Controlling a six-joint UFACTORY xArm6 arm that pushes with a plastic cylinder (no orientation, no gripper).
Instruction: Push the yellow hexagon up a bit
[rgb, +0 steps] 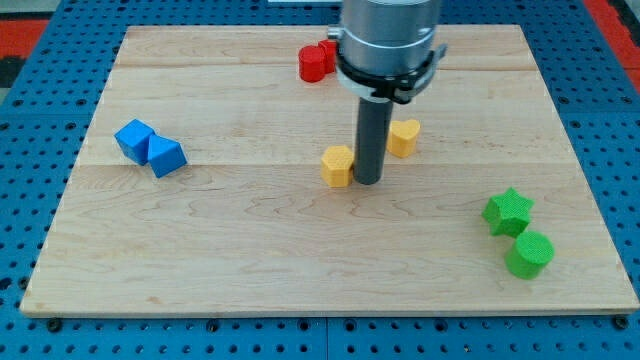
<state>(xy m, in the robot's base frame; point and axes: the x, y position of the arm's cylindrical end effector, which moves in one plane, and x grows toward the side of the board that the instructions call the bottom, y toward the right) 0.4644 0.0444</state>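
A yellow hexagon (338, 165) sits near the middle of the wooden board (250, 250). My tip (367, 181) is right beside it on its right, touching or nearly touching its side. A second yellow block, heart-like in shape (404, 137), lies just to the right of the rod and slightly higher in the view. The rod hides part of the gap between the two yellow blocks.
Two red blocks (316, 60) sit at the view's top, partly hidden by the arm. Two blue blocks (149, 148) lie at the left. A green star (508, 211) and a green cylinder (529, 253) lie at the lower right.
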